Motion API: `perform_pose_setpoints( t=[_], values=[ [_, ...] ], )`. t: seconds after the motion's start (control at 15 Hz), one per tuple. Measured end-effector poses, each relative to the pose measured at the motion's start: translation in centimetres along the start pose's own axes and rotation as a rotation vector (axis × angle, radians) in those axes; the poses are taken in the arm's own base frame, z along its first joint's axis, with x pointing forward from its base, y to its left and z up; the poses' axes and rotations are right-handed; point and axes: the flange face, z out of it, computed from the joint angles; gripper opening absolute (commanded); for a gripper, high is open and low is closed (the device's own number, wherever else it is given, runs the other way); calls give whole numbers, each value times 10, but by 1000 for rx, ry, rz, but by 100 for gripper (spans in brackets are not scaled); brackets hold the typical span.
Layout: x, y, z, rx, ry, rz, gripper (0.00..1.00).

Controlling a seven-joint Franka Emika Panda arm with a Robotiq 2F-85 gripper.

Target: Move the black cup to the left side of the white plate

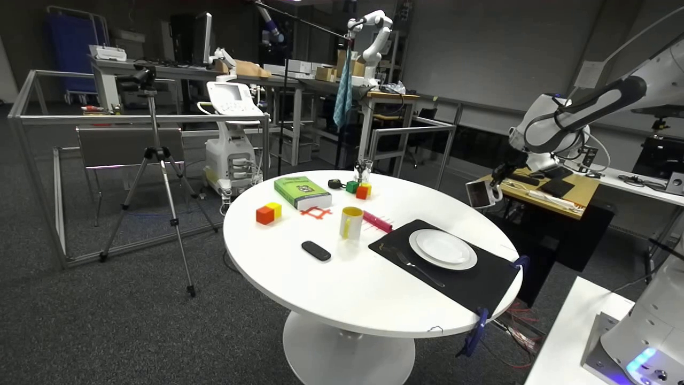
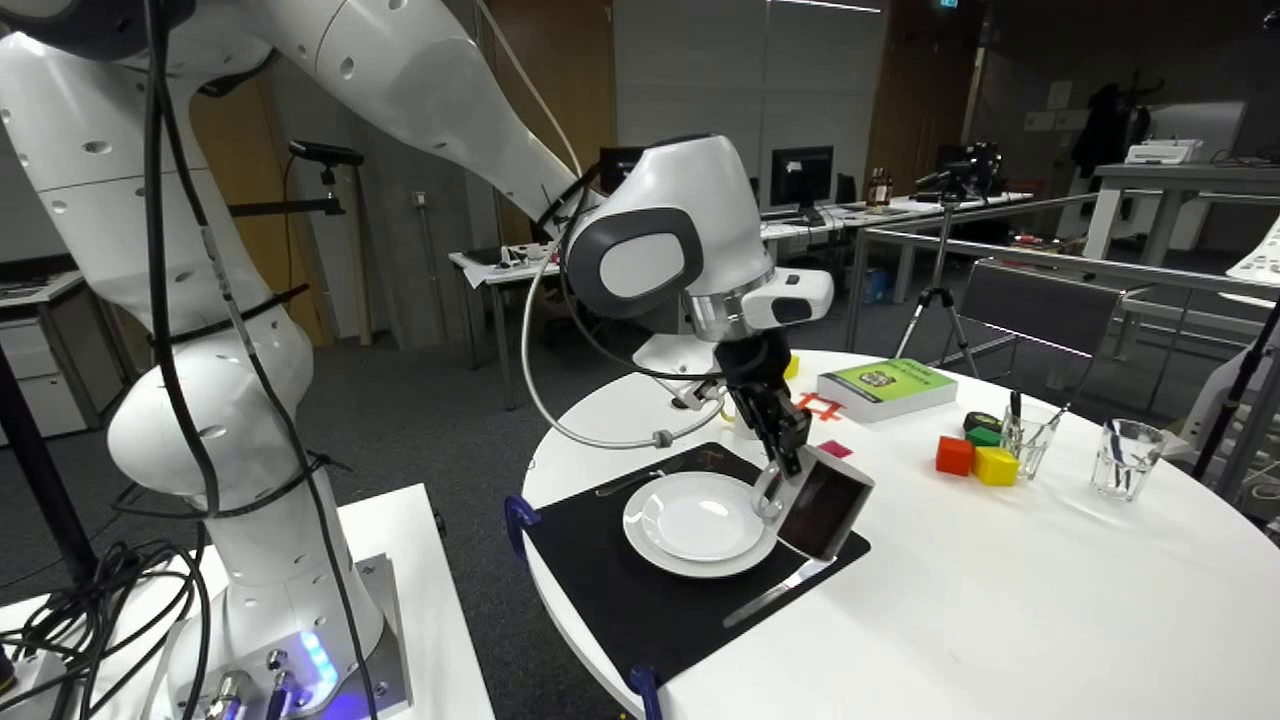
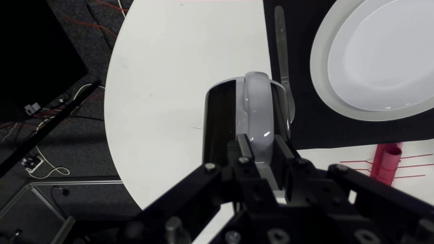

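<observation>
The black cup (image 2: 826, 508), dark-sided with a white rim and white handle, hangs tilted in the air. My gripper (image 3: 260, 141) is shut on its handle (image 3: 258, 112), one finger on each side. In both exterior views the cup (image 1: 479, 195) is off the table. In the wrist view, the cup's body (image 3: 219, 122) lies over the bare white tabletop and the placemat's edge, beside the knife. The round white plate (image 3: 319, 67), with a smaller white plate stacked on it, rests on the black placemat to the right of the cup in that view. The cup's bottom is hidden there.
A knife (image 2: 780, 592) and a fork (image 1: 426, 274) flank the plates on the placemat (image 1: 483, 289). Blue clamps (image 1: 475, 331) grip the table edge. A pale cup (image 1: 355, 227), a pink tube (image 3: 390, 162), a green book (image 1: 303, 192), blocks (image 2: 955, 456) and glasses (image 2: 1125, 462) also stand around.
</observation>
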Motion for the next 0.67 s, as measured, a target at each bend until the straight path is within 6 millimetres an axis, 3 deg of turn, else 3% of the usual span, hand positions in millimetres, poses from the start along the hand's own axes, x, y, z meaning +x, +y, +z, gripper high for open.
perform_pose_setpoints(
  t=[0.13, 0.2, 0.6, 0.67],
  values=[
    [5, 7, 5, -5, -5, -9, 5],
    [8, 9, 8, 1, -5, -12, 20],
    [14, 10, 10, 27, 3, -26, 20],
    [14, 10, 10, 27, 3, -26, 5]
  ],
)
